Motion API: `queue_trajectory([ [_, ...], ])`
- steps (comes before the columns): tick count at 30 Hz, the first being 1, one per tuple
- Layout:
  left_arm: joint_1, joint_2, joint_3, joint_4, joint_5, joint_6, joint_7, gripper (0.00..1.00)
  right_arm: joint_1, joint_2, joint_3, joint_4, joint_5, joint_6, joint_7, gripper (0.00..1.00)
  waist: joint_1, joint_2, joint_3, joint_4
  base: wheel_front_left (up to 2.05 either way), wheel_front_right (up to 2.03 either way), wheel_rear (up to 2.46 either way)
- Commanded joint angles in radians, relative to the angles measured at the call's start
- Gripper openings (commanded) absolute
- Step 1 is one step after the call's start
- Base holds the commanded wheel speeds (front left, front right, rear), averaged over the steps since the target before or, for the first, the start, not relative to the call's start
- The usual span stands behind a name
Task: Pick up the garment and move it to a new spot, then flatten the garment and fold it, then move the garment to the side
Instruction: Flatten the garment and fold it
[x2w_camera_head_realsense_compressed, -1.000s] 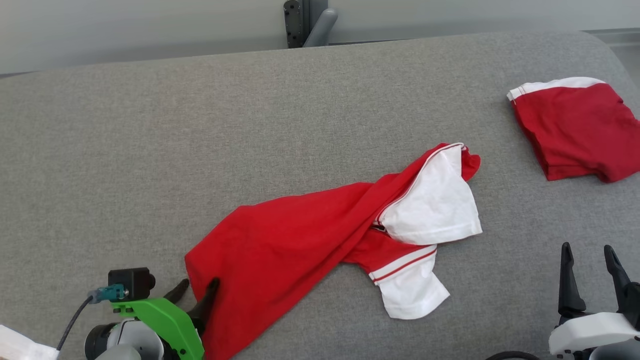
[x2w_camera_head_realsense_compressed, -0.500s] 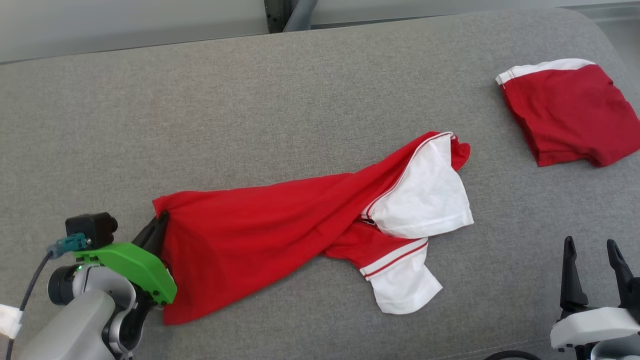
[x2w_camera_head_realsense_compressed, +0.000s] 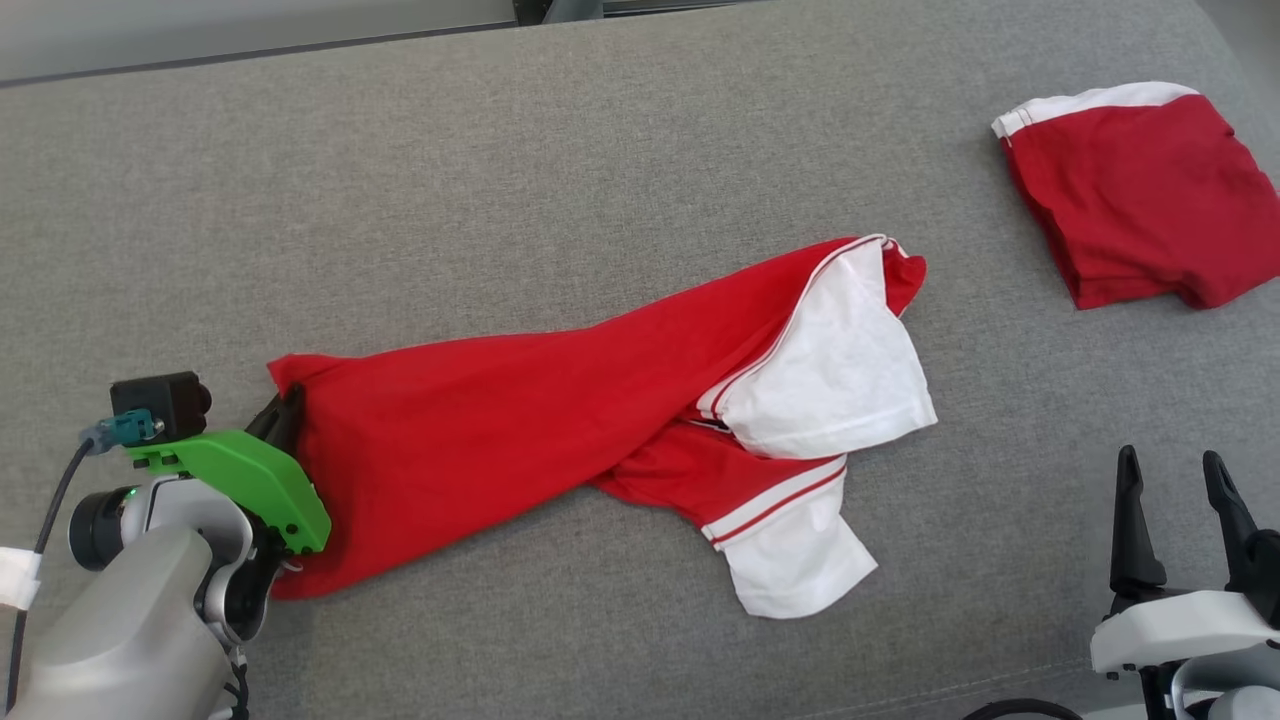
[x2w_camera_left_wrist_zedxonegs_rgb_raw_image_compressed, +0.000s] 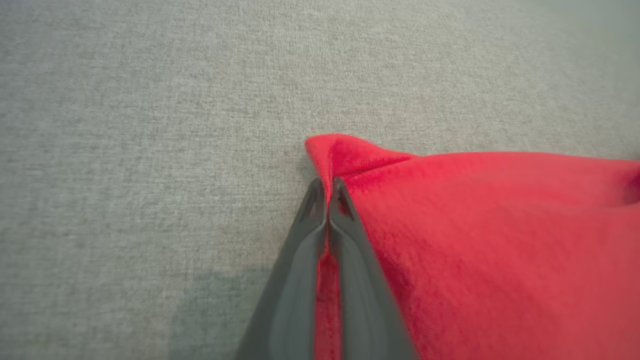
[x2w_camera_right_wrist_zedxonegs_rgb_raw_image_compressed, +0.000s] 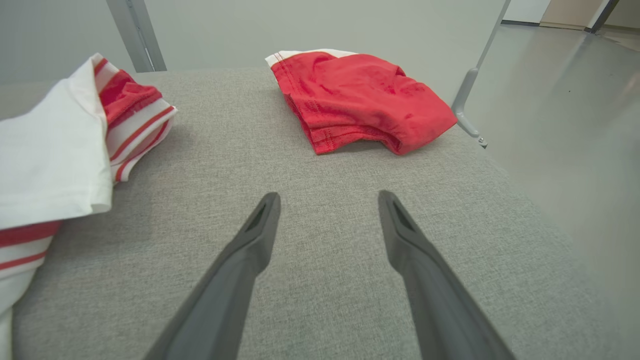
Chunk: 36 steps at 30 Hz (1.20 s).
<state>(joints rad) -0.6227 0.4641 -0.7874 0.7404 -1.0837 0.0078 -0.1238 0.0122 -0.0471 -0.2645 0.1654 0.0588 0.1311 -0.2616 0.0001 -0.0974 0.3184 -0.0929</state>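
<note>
The garment (x2w_camera_head_realsense_compressed: 520, 420) is a red shirt with white, red-striped sleeves, lying crumpled and stretched across the grey padded surface (x2w_camera_head_realsense_compressed: 400, 180). My left gripper (x2w_camera_head_realsense_compressed: 285, 415) is shut on the shirt's red bottom corner at its left end. In the left wrist view that gripper (x2w_camera_left_wrist_zedxonegs_rgb_raw_image_compressed: 327, 187) pinches a fold of the red cloth (x2w_camera_left_wrist_zedxonegs_rgb_raw_image_compressed: 475, 225), and the corner peaks just past the tips. My right gripper (x2w_camera_head_realsense_compressed: 1172, 480) stands open at the lower right, clear of the shirt. The right wrist view shows it (x2w_camera_right_wrist_zedxonegs_rgb_raw_image_compressed: 327, 200) open over bare surface, with the white sleeve (x2w_camera_right_wrist_zedxonegs_rgb_raw_image_compressed: 50, 155) to its left.
A second red garment (x2w_camera_head_realsense_compressed: 1140, 195), folded, lies at the far right of the surface, also seen ahead in the right wrist view (x2w_camera_right_wrist_zedxonegs_rgb_raw_image_compressed: 360, 97). The surface's rounded right edge drops to a grey floor (x2w_camera_right_wrist_zedxonegs_rgb_raw_image_compressed: 565, 100). A metal frame leg (x2w_camera_right_wrist_zedxonegs_rgb_raw_image_compressed: 467, 100) stands beside it.
My left gripper has shut on the shirt's bottom corner and pulled it left and away from me, stretching the red body out. The head camera has tilted down. The right gripper has stayed put.
</note>
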Motion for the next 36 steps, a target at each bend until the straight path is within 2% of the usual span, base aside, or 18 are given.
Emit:
queue_trajectory([
  [1,-0.014,-0.005,-0.002,0.024,0.005,-0.009,-0.016,0.0,-0.008,-0.003,-0.004,0.0,0.006,-0.001,-0.001,1.0,-0.0001,0.0,0.004,-0.006,0.0,0.0,0.0],
  [3,-0.015,-0.014,-0.001,0.059,0.011,-0.016,-0.042,0.0,-0.003,-0.003,-0.006,0.001,0.007,-0.001,-0.001,1.0,-0.0001,0.0,0.003,-0.005,0.0,0.0,0.0],
  [4,-0.018,-0.016,-0.001,0.074,0.016,-0.02,-0.059,0.07,0.001,-0.003,-0.007,0.003,0.007,-0.001,-0.001,1.0,-0.0001,0.0,0.002,-0.004,0.0,0.0,0.0],
  [7,-0.028,-0.024,0.006,0.116,0.033,-0.022,-0.102,0.5,0.004,-0.003,-0.008,0.009,0.006,-0.001,-0.001,1.0,-0.0001,0.0,-0.004,0.003,0.0,0.0,0.0],
  [8,-0.028,-0.027,0.01,0.131,0.038,-0.022,-0.112,1.0,0.003,-0.003,-0.005,0.01,0.004,-0.001,-0.001,1.0,-0.0001,0.0,-0.008,0.005,0.0,0.0,0.0],
  [13,-0.017,-0.038,0.036,0.167,0.068,-0.021,-0.138,1.0,-0.001,-0.003,0.003,0.015,0.0,-0.001,-0.001,1.0,-0.0001,0.0,-0.027,0.012,0.0,0.0,0.0],
  [15,-0.004,-0.028,0.076,0.149,0.075,-0.012,-0.143,1.0,0.003,-0.003,0.004,0.016,-0.001,-0.001,-0.001,1.0,-0.0001,0.0,-0.036,0.011,0.0,0.0,0.0],
  [17,0.025,-0.012,0.154,0.084,0.112,0.01,-0.141,1.0,0.009,-0.003,0.0,0.013,0.0,-0.001,-0.001,1.0,-0.0001,0.0,-0.044,0.009,0.0,0.0,0.0],
  [20,0.149,-0.028,0.26,-0.057,0.181,0.036,-0.139,1.0,0.027,-0.003,-0.008,0.01,0.004,-0.001,-0.001,1.0,-0.0001,0.0,-0.054,0.009,0.0,0.0,0.0],
  [24,0.322,-0.047,0.335,-0.237,0.258,0.054,-0.14,1.0,0.041,-0.003,-0.012,0.009,0.01,-0.001,-0.001,1.0,-0.0001,0.0,-0.06,0.011,0.0,0.0,0.0],
  [31,0.526,-0.08,0.355,-0.423,0.325,0.087,-0.14,1.0,0.045,-0.003,-0.009,0.012,0.01,-0.001,-0.001,1.0,-0.0001,0.0,-0.064,0.023,0.0,0.0,0.0],
  [36,0.604,-0.088,0.351,-0.43,0.325,0.12,-0.136,1.0,0.036,-0.003,-0.003,0.015,0.001,-0.001,-0.001,1.0,-0.0001,0.0,-0.072,0.027,0.0,0.0,0.0],
])
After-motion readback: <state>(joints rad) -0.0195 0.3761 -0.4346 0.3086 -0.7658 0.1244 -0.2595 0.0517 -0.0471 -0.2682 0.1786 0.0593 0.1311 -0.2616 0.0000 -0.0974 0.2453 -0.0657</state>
